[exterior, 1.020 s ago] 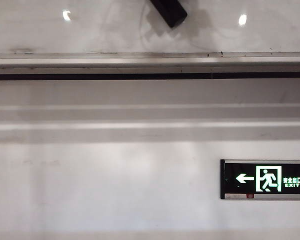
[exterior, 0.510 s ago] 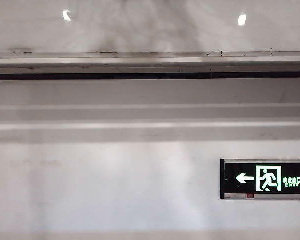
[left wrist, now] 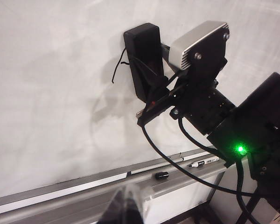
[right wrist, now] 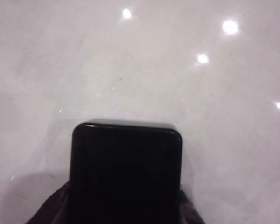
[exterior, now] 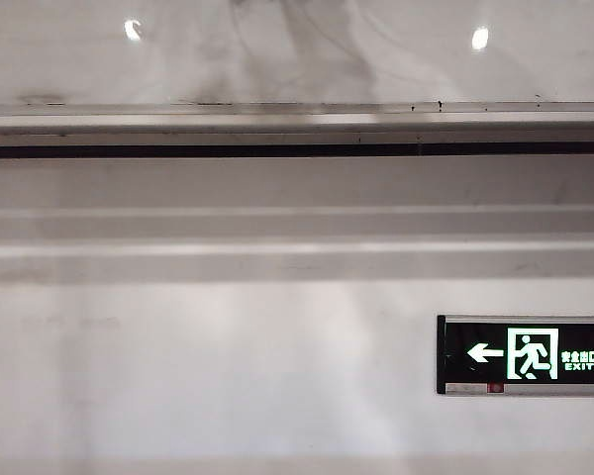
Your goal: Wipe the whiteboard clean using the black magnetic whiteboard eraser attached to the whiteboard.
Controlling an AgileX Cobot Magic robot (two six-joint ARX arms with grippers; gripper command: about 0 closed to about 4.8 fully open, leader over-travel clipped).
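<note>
The glossy whiteboard [exterior: 277, 59] fills the top of the exterior view, with faint grey smudges; neither gripper shows there. In the left wrist view the black eraser [left wrist: 141, 60] lies flat against the whiteboard [left wrist: 51, 93], and my right gripper [left wrist: 151, 81] is shut on it. The right wrist view shows the eraser [right wrist: 126, 168] close up between that gripper's [right wrist: 126, 207] dark fingers [right wrist: 51, 212], against the whiteboard [right wrist: 130, 70]. My left gripper [left wrist: 126, 210] is shut and empty, low down in front of the board's rail.
A silver-grey rail [exterior: 277, 124] with a thin black strip [exterior: 277, 150] runs under the board. A lit exit sign [exterior: 525, 354] hangs on the wall below right. A marker [left wrist: 203, 163] and a black cap [left wrist: 161, 175] lie on the tray ledge.
The eraser, seen at the top edge of the exterior view a second ago, has moved up out of that view. Grey shadows on the board have shifted.
</note>
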